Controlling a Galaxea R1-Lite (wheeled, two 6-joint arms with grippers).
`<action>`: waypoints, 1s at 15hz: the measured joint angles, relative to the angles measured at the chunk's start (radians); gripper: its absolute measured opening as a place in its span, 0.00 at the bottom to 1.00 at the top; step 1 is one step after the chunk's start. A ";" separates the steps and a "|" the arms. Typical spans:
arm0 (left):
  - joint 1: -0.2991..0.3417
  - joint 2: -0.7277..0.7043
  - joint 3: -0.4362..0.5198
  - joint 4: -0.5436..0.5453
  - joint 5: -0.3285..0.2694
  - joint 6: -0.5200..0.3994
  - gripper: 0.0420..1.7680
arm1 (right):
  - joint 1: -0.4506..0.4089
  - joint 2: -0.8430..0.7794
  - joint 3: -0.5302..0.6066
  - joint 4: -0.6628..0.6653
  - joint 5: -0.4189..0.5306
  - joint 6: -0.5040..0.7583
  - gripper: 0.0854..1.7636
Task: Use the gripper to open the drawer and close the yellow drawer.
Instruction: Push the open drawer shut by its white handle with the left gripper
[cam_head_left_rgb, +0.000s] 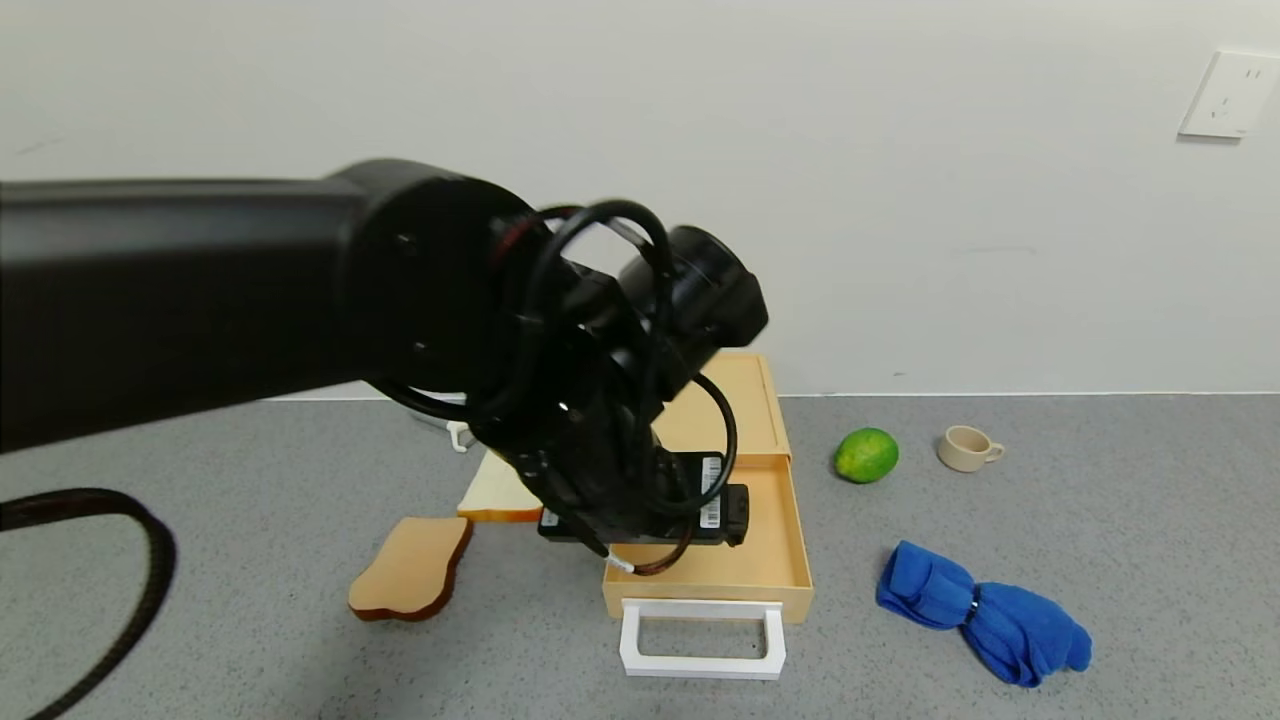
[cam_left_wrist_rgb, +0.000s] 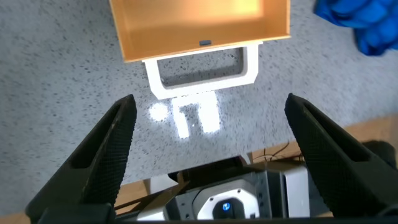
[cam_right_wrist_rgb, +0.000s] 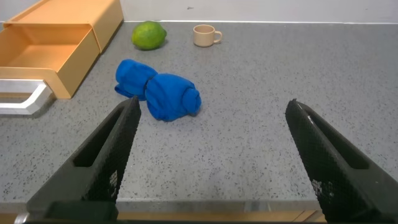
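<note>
The yellow drawer (cam_head_left_rgb: 745, 565) stood pulled out of its box (cam_head_left_rgb: 735, 400) on the grey worktop (cam_head_left_rgb: 1100, 480), its white handle (cam_head_left_rgb: 702, 638) toward the robot. The left gripper (cam_left_wrist_rgb: 208, 134) hung above the handle, jaws wide open and holding nothing. The right gripper (cam_right_wrist_rgb: 208, 140), near the blue cloth (cam_right_wrist_rgb: 158, 93), had its jaws open too.

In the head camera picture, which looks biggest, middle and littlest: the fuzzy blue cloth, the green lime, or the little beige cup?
Largest to smallest, as they look in the head view:
1. Crumpled blue cloth, though it lies nearest the camera.
2. Round green lime.
3. Small beige cup, nearly lime-sized, so these two are close.
</note>
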 joint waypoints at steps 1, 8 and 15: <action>0.021 -0.036 0.001 0.008 -0.028 0.033 0.97 | 0.000 0.000 0.000 0.001 0.000 0.000 0.97; 0.256 -0.266 0.134 -0.029 -0.292 0.296 0.97 | 0.000 0.000 0.000 0.002 0.000 0.000 0.97; 0.472 -0.477 0.496 -0.418 -0.468 0.494 0.97 | 0.000 0.000 0.000 0.002 0.000 0.000 0.97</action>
